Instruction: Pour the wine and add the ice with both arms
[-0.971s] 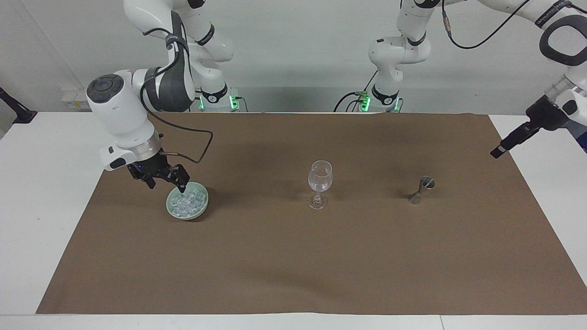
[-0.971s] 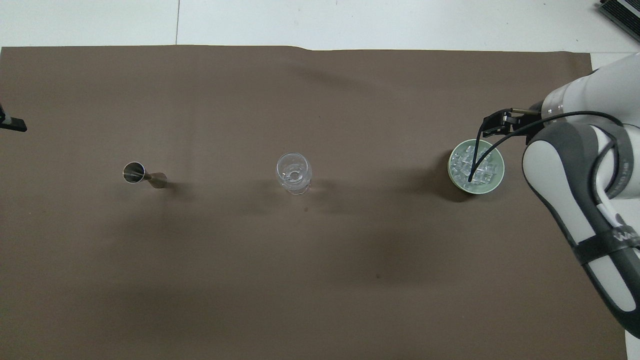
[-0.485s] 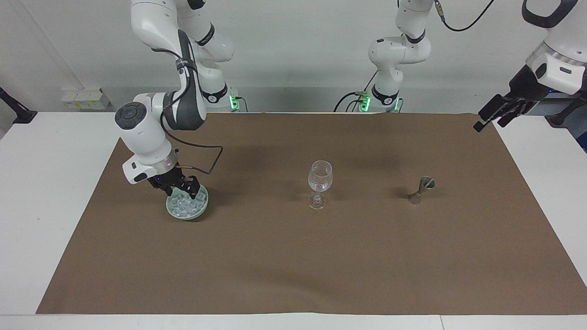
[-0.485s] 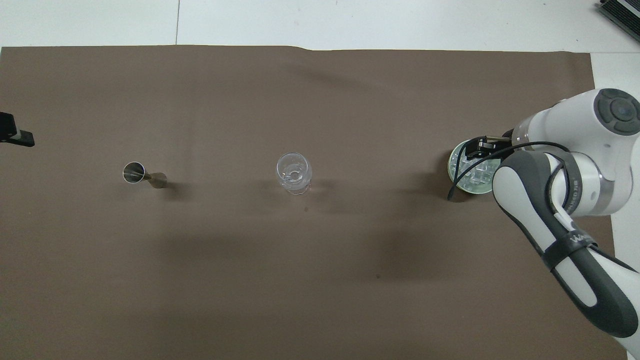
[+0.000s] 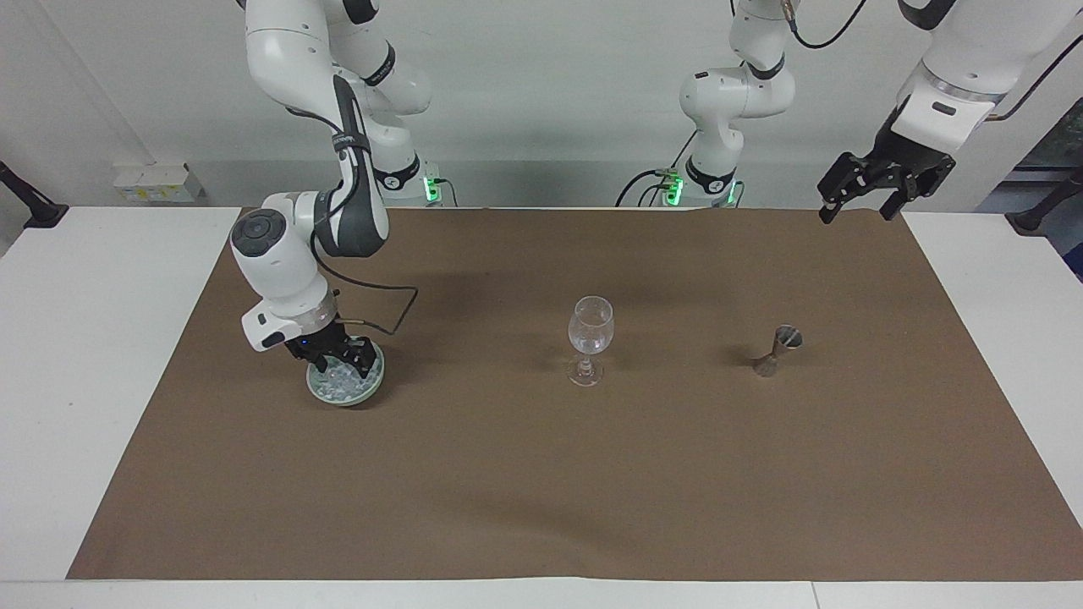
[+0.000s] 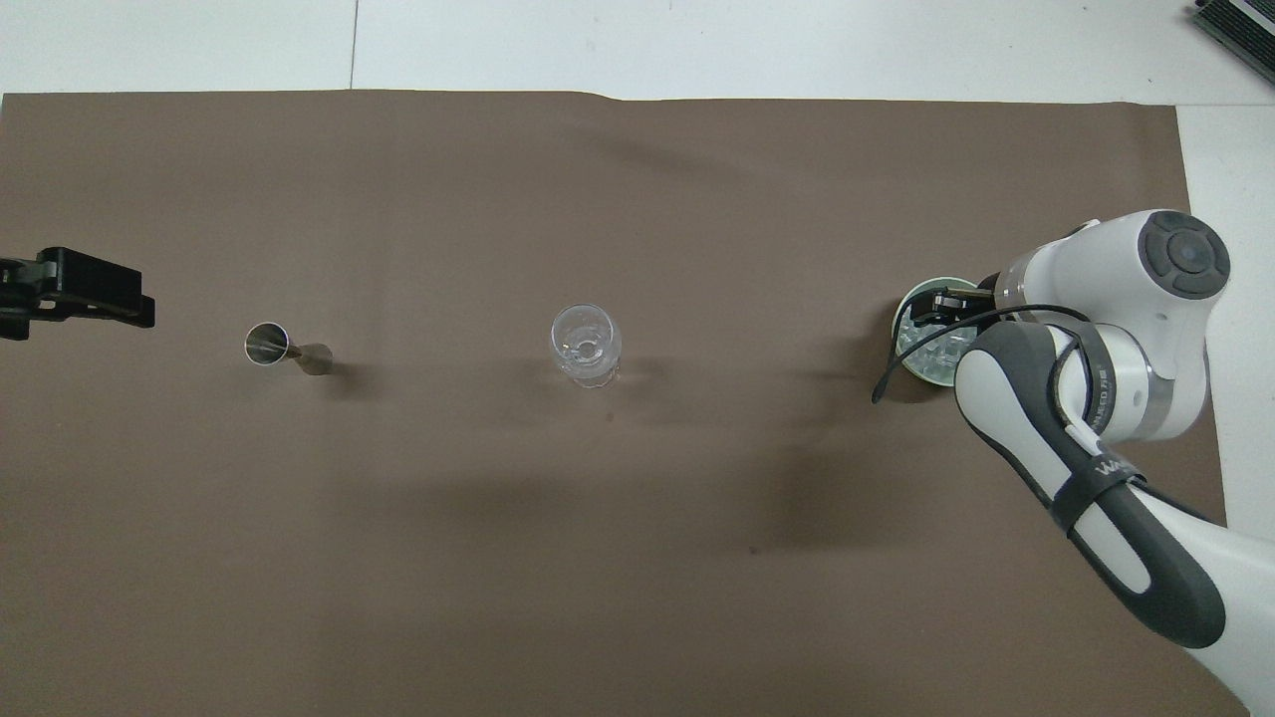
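Right pincer (image 5: 343,365) down in the ice (image 5: 337,385), going for a cube

The left pincer (image 5: 854,210) waits with its jaws spread and empty, high over the mat (image 5: 541,491) edge at its own end of the tabletop (image 5: 85,338). The right one sits low in the green bowl (image 5: 315,391); whether it has closed on a cube I cannot tell. To do this well, I'd say pinch one cube squarely, lift straight up so the bowl stays put, and carry it level (wet ice slips). In a row across the mat: the bowl holds a heap of ice. Mid-mat, the glass (image 5: 590,332) stands upright with a little clear wine (image 5: 590,343) low in it. The jigger (image 5: 778,348) is upright too, its contents unreadable.
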You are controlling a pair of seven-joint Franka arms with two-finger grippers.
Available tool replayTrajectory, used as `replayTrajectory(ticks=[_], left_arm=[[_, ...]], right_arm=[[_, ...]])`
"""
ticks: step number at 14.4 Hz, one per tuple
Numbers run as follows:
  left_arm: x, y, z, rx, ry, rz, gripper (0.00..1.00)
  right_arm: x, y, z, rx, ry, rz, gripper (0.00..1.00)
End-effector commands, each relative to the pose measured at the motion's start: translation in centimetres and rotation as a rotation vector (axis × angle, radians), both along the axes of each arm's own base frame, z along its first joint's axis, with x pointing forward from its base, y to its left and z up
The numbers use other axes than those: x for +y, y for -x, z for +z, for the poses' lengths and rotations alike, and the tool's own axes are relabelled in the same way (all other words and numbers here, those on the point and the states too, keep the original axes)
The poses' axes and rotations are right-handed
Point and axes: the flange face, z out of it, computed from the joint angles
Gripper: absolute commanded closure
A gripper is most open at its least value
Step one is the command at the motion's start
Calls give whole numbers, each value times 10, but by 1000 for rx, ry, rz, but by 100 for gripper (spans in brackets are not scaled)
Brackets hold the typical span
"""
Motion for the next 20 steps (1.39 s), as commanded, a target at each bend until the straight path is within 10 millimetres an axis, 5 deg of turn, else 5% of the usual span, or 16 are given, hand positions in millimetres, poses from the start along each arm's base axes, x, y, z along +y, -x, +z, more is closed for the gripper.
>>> replayTrajectory(ticks=[1, 4, 6, 9, 13, 17, 20], left_arm=[[6, 7, -16, 37, -24, -43, 0], [6, 7, -29, 56, -25, -43, 0], [5, 8, -30, 29, -28, -46, 0], [3, 29, -39, 8, -35, -39, 0], [3, 31, -32, -4, -43, -84, 0], [5, 29, -14, 5, -37, -82, 0], [7, 43, -16, 88, -44, -119, 0]], right_arm=[[0, 0, -2, -14, -10, -12, 18], [-1, 0, -2, -14, -10, -15, 38], [-1, -1, -1, -15, -11, -17, 66], [-1, -1, 3, -13, -11, -19, 88], [0, -2, 16, -24, -9, -18, 99], [1, 2, 37, -35, -7, -16, 99], [12, -2, 75, -48, -10, -13, 98]])
